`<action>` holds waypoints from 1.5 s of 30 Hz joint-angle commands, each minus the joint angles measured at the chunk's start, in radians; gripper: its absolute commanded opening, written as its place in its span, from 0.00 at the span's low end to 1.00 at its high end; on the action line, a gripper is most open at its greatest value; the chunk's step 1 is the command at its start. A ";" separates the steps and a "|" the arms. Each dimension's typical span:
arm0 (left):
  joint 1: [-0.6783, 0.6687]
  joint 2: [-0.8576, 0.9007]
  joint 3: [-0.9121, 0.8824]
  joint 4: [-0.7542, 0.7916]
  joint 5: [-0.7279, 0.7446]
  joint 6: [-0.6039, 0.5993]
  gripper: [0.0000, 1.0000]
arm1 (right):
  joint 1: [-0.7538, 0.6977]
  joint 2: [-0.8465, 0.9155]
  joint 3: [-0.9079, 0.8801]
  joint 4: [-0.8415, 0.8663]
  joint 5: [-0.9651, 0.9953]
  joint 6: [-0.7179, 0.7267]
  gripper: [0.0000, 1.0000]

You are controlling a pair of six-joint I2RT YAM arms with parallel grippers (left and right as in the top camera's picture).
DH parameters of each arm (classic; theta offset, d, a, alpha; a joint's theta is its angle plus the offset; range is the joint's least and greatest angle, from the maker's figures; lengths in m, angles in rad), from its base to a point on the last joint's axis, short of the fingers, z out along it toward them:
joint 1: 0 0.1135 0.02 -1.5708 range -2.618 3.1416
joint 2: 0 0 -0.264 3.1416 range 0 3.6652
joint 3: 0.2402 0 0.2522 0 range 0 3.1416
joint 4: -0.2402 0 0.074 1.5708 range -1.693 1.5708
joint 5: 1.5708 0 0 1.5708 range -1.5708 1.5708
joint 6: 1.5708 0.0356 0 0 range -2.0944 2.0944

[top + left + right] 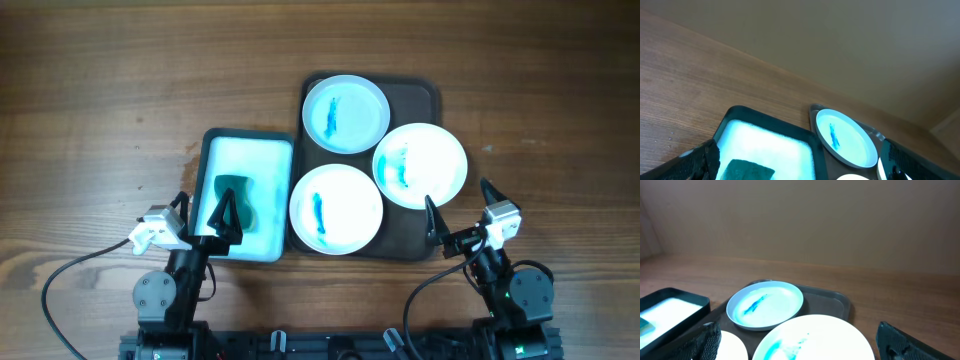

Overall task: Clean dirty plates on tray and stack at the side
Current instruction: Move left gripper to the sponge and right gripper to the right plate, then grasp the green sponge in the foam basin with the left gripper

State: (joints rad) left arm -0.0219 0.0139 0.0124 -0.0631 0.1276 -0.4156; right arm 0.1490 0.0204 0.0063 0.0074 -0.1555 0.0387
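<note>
My left gripper point(207, 215) hovers open and empty near the sponge point(233, 192). My right gripper point(460, 210), open too, sits beside the tray point(420, 95) holding three smeared plates point(345, 113). I'd pinch the sponge squarely.

Wooden table point(100, 80) is carrying brown tray point(415, 100) and white basin point(250, 150), lying just beside each other.

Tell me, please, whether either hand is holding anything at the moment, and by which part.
Nothing is held: the left hand and the right hand both stand open with nothing between their fingers.
</note>
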 commanded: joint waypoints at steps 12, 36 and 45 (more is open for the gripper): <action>-0.009 -0.007 -0.006 0.024 0.050 0.012 1.00 | -0.003 -0.002 -0.001 0.009 0.002 -0.063 1.00; -0.012 1.245 1.166 -0.949 0.222 0.020 0.96 | 0.281 1.266 0.982 -0.895 -0.063 0.264 0.74; -0.140 1.282 1.164 -1.065 -0.043 0.019 0.93 | 0.356 1.651 0.935 -0.758 -0.012 0.375 0.43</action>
State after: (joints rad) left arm -0.1452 1.2636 1.1637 -1.1286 0.1452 -0.4080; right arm 0.5034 1.6135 0.9485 -0.7887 -0.1539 0.4030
